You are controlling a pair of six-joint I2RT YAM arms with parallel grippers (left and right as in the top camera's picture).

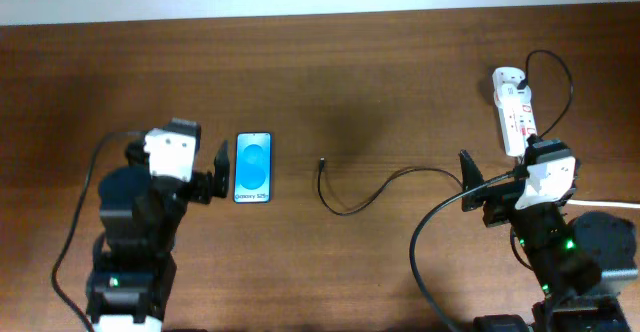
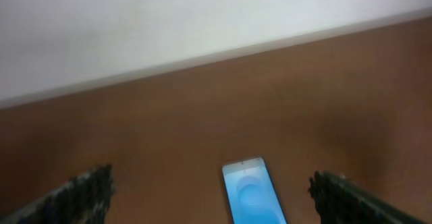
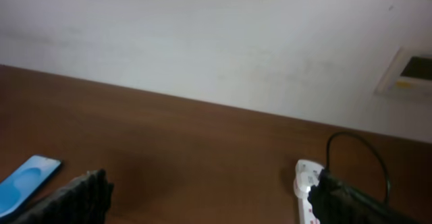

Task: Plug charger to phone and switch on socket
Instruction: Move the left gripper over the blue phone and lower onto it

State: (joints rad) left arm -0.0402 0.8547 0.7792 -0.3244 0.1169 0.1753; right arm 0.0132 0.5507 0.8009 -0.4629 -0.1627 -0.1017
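Phone (image 1: 253, 167) lies just beside the left jaws, which, like the right jaws, gape empty.

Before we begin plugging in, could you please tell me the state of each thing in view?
phone: screen lit, lying flat, nothing plugged in.
charger: tip lying free, apart from phone.
socket: switch position unreadable.
left gripper: open, empty.
right gripper: open, empty.

The table (image 1: 380, 62) looks like smooth brown wood, the socket (image 1: 513, 107) white plastic, the phone (image 1: 253, 167) glossy-screened.
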